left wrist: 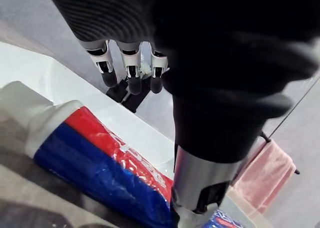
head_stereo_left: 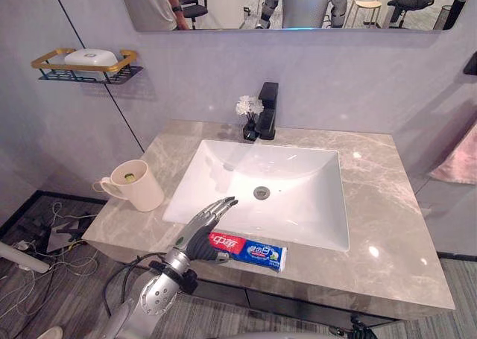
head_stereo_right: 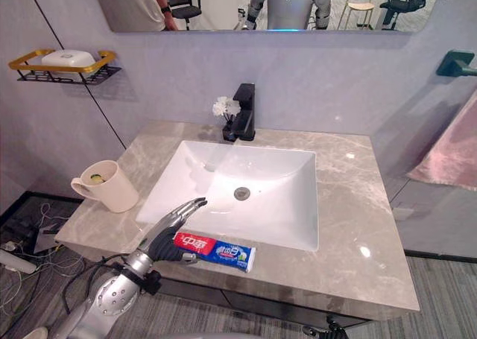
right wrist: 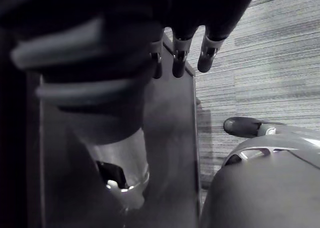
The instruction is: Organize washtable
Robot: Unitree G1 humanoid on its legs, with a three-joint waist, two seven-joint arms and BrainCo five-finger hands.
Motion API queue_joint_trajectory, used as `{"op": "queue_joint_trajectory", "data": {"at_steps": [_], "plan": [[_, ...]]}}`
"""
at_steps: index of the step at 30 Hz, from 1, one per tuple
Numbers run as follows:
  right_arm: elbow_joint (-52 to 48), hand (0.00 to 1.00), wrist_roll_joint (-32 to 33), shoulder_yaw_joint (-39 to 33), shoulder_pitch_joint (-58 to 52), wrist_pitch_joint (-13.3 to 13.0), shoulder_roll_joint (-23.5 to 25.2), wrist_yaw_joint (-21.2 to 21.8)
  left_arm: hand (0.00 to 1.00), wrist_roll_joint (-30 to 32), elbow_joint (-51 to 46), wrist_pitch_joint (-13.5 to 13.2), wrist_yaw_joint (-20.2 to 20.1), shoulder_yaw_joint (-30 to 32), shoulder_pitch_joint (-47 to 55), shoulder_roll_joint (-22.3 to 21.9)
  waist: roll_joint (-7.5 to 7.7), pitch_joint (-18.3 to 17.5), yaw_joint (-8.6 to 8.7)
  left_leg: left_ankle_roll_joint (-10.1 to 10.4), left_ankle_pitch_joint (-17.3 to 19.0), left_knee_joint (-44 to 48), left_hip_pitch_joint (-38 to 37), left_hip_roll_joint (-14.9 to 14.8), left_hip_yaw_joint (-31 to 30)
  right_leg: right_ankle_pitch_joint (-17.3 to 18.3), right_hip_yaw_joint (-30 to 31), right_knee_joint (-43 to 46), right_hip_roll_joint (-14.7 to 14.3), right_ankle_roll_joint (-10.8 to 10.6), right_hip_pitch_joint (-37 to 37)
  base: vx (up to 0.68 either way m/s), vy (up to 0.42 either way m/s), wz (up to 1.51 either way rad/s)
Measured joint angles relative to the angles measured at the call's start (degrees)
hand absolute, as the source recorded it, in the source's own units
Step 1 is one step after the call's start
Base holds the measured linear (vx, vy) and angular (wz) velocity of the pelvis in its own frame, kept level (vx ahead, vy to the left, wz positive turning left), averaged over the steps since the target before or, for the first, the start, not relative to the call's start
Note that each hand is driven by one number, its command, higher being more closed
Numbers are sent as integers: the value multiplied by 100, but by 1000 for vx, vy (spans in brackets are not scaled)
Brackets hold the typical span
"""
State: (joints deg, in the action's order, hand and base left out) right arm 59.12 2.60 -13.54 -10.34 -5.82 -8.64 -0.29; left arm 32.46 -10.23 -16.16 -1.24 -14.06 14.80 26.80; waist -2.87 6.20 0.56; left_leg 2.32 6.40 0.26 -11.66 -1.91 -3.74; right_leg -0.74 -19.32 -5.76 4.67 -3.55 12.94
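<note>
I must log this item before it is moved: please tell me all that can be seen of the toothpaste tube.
The toothpaste tube looks soft, red and blue with a pale end. It lies flat on the marble-look counter, along the front edge of the white sink. The left hand, fingers straight, is over its red end, with the thumb against it.

The left hand (left wrist: 165, 32) holds its fingers (left wrist: 107, 70) straight above a red-and-blue toothpaste tube (left wrist: 100, 158) lying on the surface (left wrist: 25, 208) beside the white sink (left wrist: 35, 70).
</note>
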Motion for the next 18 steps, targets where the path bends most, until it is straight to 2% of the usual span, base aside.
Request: {"op": "queue_joint_trajectory", "data": {"at_steps": [4,5,14,16,18], "plan": [[-107,0,-7,52,-14,0,-31,46,0,165,59,-17,5,0,-19,79,-18,10,37,0,1,-25,-22,-4,84,0,51,-13,-2,0,-16,-22,25,-6],[-120,0,-38,53,-14,0,-38,46,100,190,65,-43,6,0,-32,79,-22,13,46,0,1,-28,-22,-4,89,0,55,-14,-3,0,-20,-22,27,-5],[-212,0,-87,53,13,-2,-77,50,100,229,445,-48,-13,-133,-221,132,-29,21,115,2,2,-101,-22,-51,256,-14,229,-17,-54,17,-130,-10,11,-9],[-214,0,198,16,44,-13,-78,50,100,216,518,-49,-15,-132,-323,140,-40,23,187,3,3,-137,-25,-57,295,-13,271,-18,-60,16,-172,3,15,-10],[-214,0,428,-26,48,-14,-79,48,100,195,516,-59,-36,-134,-357,145,-57,34,178,3,3,-158,-18,-65,379,-15,344,-18,-68,16,-224,12,20,-18]]}}
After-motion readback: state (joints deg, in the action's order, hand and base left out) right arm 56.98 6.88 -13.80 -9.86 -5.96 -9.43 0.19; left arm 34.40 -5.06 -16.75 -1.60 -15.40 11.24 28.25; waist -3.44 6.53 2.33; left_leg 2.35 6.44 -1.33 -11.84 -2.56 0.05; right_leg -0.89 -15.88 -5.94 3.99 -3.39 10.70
